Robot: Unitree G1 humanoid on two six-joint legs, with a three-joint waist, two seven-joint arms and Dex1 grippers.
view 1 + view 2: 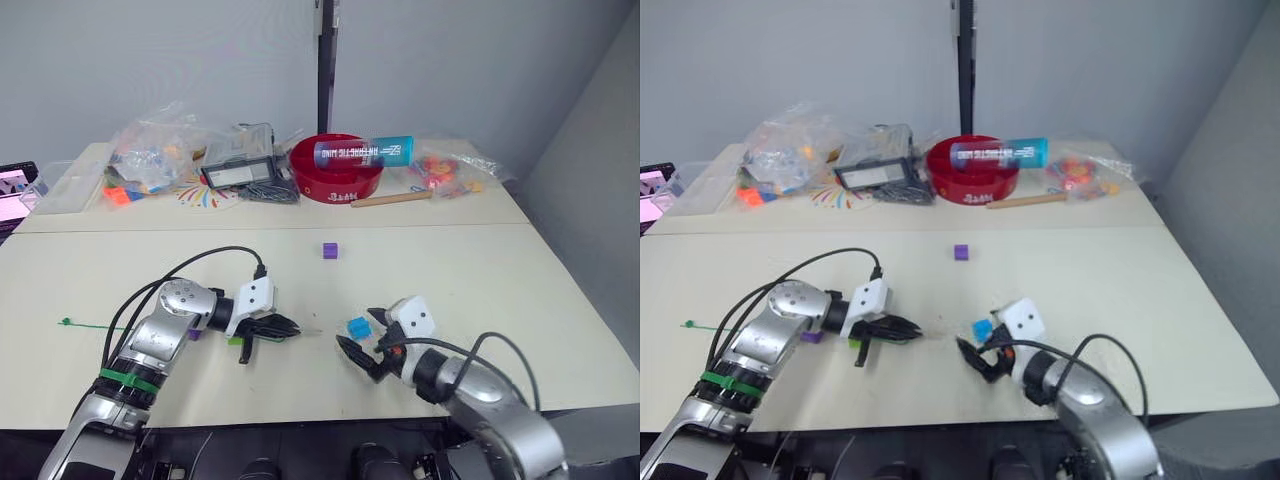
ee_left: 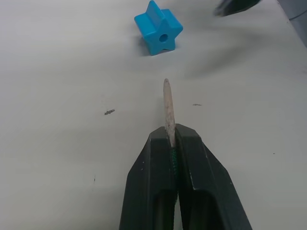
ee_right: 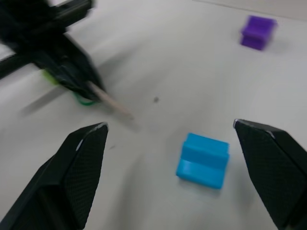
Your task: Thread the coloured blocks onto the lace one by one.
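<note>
My left gripper (image 2: pixel 172 132) is shut on the lace, whose pale stiff tip (image 2: pixel 167 108) sticks out past the fingertips towards the blue block (image 2: pixel 158 33). From there the lace (image 1: pixel 95 324) trails left over the table to a green knot. The blue block (image 3: pixel 204 158) lies on the table between the spread fingers of my open right gripper (image 3: pixel 170 124), which touches nothing. A purple block (image 1: pixel 330 250) sits alone further back. Beside my left arm lie a light green block (image 1: pixel 235 341) and another purple block (image 1: pixel 195 334), both partly hidden.
A red bowl (image 1: pixel 300 165) with a blue-capped bottle across it stands at the back. A wooden stick (image 1: pixel 390 199), plastic bags of toys (image 1: pixel 150 150) and a black tray (image 1: pixel 240 172) crowd the far table. The table's front edge is close below both grippers.
</note>
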